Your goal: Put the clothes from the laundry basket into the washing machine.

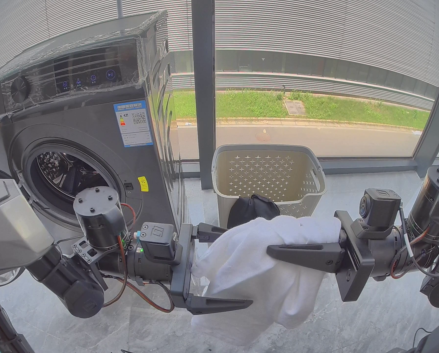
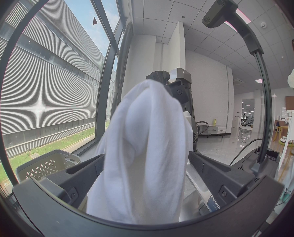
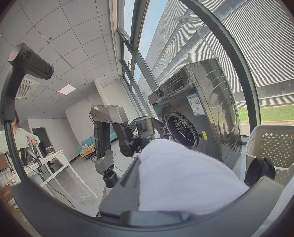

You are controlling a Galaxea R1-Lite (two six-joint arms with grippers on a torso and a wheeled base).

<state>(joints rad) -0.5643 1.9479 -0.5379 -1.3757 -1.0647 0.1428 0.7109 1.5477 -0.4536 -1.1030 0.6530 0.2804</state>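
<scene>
The washing machine (image 1: 82,123) is standing open at the robot's left, nearer the left arm, with the laundry basket (image 1: 268,172) just beside it. The white garment (image 1: 258,265) is hanging between both arms: the right tool (image 1: 278,253) is clamping it, while the left tool (image 1: 236,266) is gaping wide around it.

I'm driving the rig in what looks like an office-building test space, not a home. It has grid ceiling tiles (image 2: 173,7) with recessed light panels (image 3: 67,89), glossy floor tiles (image 1: 376,315) and full-height windows (image 1: 327,74) facing a corrugated facade. A white worktop (image 3: 59,156) carries gear in the open room behind. The washing machine (image 1: 82,138), its top under plastic film, stands beside a laundry basket (image 1: 268,172) at the glass.
</scene>
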